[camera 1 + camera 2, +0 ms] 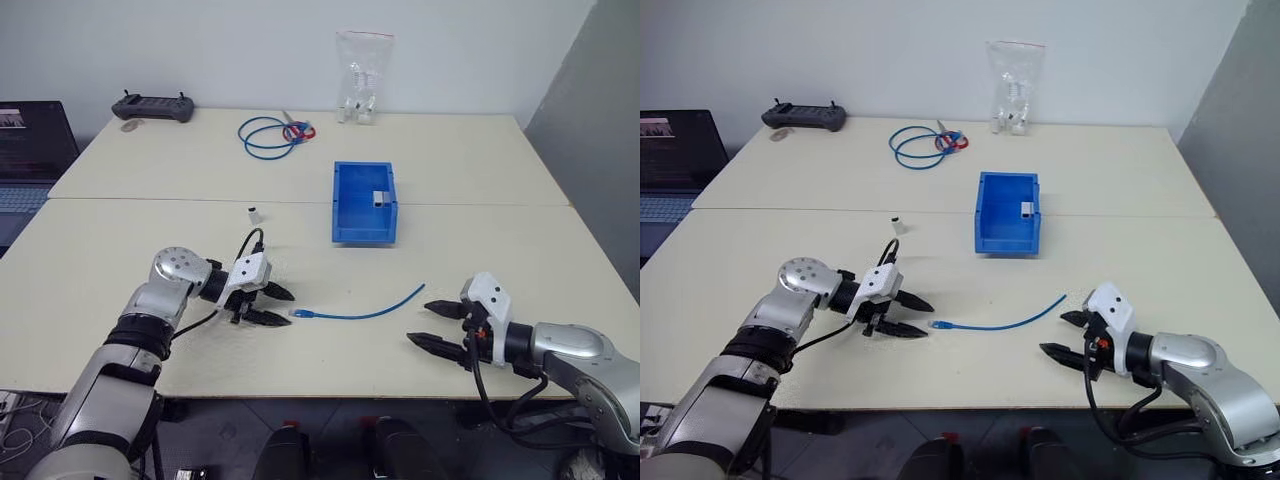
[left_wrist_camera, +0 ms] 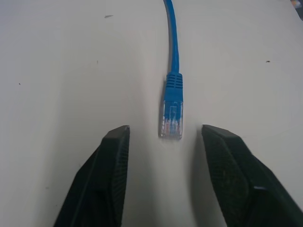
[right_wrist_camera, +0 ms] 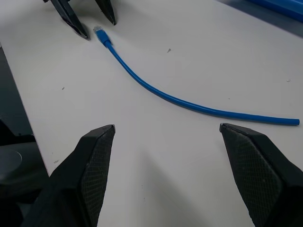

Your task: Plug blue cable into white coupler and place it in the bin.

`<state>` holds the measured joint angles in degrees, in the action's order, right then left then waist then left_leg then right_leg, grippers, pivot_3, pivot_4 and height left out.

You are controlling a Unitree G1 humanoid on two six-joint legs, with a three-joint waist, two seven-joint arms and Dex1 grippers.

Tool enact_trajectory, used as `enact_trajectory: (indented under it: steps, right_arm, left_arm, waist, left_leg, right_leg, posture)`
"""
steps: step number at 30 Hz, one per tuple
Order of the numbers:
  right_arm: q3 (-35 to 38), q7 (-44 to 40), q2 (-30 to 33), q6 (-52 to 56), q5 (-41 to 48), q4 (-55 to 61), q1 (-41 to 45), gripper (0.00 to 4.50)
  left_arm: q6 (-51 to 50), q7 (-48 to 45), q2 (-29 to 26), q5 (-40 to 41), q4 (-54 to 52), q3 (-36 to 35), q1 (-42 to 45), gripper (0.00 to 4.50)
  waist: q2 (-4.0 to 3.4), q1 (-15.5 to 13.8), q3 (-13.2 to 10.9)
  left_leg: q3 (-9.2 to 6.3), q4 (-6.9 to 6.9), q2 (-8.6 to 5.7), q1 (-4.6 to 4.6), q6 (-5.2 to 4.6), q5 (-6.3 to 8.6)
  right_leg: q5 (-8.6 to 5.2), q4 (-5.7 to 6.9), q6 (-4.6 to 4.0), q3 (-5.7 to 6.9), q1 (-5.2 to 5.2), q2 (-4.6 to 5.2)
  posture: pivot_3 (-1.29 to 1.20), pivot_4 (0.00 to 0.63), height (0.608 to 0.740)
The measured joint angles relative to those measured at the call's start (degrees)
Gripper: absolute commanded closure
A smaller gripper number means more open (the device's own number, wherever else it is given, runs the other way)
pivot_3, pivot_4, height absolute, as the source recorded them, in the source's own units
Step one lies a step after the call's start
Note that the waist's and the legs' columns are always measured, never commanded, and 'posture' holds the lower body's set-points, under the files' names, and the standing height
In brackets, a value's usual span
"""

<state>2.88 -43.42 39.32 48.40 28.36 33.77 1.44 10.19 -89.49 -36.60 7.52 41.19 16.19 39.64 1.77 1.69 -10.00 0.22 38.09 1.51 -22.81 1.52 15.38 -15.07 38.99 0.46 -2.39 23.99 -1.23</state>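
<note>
The blue cable point(image 1: 365, 311) is laid loose along the lower centre of the table point(image 1: 150, 170), its plug point(image 2: 171, 116) turned toward the lower left, where the left gripper point(image 1: 272, 305) is set just short of it with its jaws apart, nothing held; this is judged to be the line-up for taking the plug end. The right gripper point(image 1: 432, 325) is held wide and empty at the lower right, near the cable's far tip. The white coupler point(image 1: 254, 214) stands left of centre, apart from both grippers. The bin point(image 1: 364, 232) sits at centre, a small grey piece inside. At the top, a coiled cable point(image 1: 268, 136), a bag point(image 1: 364, 70) and a controller point(image 1: 152, 105) are kept well clear.
</note>
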Motion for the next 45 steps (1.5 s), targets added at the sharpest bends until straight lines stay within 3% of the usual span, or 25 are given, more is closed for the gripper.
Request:
enact_trajectory:
  steps: [7, 13, 16, 23, 27, 31, 37, 40, 45]
  right_arm:
    - [0.00, 0.89, 0.27, 0.09, 0.07, -0.03, 0.38, 0.73]
    - [0.14, 1.10, -0.33, 0.73, 1.95, -0.19, 1.04, 0.73]
    - [0.55, 2.18, -3.36, 4.07, 6.20, -0.18, 1.86, 0.73]
    - [5.16, 7.46, -12.91, 20.01, 25.53, -5.62, 8.05, 0.73]
    - [7.05, 14.22, -19.63, 24.27, 35.43, -9.75, 14.26, 0.73]
    - [9.37, 21.58, -22.40, 25.17, 46.81, -12.92, 17.93, 0.73]
    - [8.43, 28.97, -19.90, 24.78, 57.27, -13.91, 18.07, 0.73]
    - [6.51, 30.81, -18.74, 24.16, 59.13, -13.90, 18.07, 1.22]
    - [4.72, 32.32, -16.70, 22.30, 60.83, -13.90, 18.06, 2.54]
  left_arm:
    - [-1.73, -0.86, 1.98, -0.02, -1.39, -0.16, -0.55, 4.26]
    - [-9.10, -1.11, 0.29, 1.02, -6.64, 0.55, -1.77, 4.27]
    - [-22.35, 0.77, 1.69, 4.44, -10.25, -0.97, -1.92, 4.27]
    - [-59.73, 10.80, 5.03, 24.60, -33.01, -11.73, -4.02, 4.27]
    - [-72.51, 18.06, 7.73, 33.65, -40.14, -16.32, -5.99, 4.27]
    - [-78.24, 22.00, 8.23, 39.20, -44.51, -18.84, -8.31, 4.27]
    - [-79.78, 24.98, 7.88, 42.29, -46.08, -18.98, -10.76, 4.27]
    - [-79.78, 25.87, 8.05, 43.77, -46.09, -19.13, -10.76, 4.27]
    - [-79.78, 27.08, 8.17, 45.25, -46.12, -19.12, -10.77, 4.27]
  waist:
    - [0.02, -0.12, 0.01]
    - [0.02, 0.05, 0.01]
    - [0.06, 0.11, -0.03]
    - [0.10, 0.35, -0.07]
    - [0.10, 0.42, -0.07]
    - [0.09, 0.26, -0.07]
    - [0.09, 0.10, -0.07]
    - [0.09, 0.16, -0.07]
    - [0.09, 0.19, -0.07]
  left_leg:
    - [-0.02, 0.01, -0.06, -0.05, 0.00, 0.00]
    - [-0.05, 0.01, 0.03, -0.01, -0.01, 0.00]
    - [-0.11, 0.05, 0.07, -0.08, -0.01, 0.00]
    - [-0.12, 0.07, 0.12, -0.07, 0.00, 0.00]
    - [-0.18, 0.06, 0.16, -0.04, -0.01, -0.01]
    - [-0.15, 0.03, 0.11, -0.05, 0.00, -0.01]
    - [-0.08, 0.05, -0.02, -0.09, 0.00, -0.01]
    - [-0.09, 0.05, 0.02, -0.08, 0.00, -0.01]
    - [-0.09, 0.04, 0.04, -0.08, 0.00, -0.01]
  right_leg:
    - [0.00, -0.03, 0.01, 0.00, 0.01, 0.07]
    - [0.00, 0.01, 0.00, 0.01, 0.01, -0.03]
    - [0.00, 0.05, 0.00, 0.06, 0.04, -0.05]
    - [0.00, 0.08, 0.00, 0.04, 0.05, 0.18]
    - [0.00, 0.13, -0.01, 0.06, 0.06, 0.13]
    - [0.00, 0.08, -0.02, 0.04, 0.05, 0.19]
    - [0.02, 0.03, 0.02, 0.01, 0.04, 0.31]
    - [0.02, 0.03, 0.02, 0.02, 0.05, 0.28]
    - [0.02, 0.04, 0.02, 0.01, 0.06, 0.26]
  posture:
    - [0.00, 0.150, 0.740]
    - [0.00, 0.150, 0.740]
    - [0.00, 0.150, 0.740]
    - [0.00, 0.150, 0.740]
    - [0.00, 0.150, 0.740]
    - [0.00, 0.150, 0.740]
    - [0.00, 0.150, 0.740]
    - [0.00, 0.150, 0.740]
    - [0.00, 0.150, 0.740]
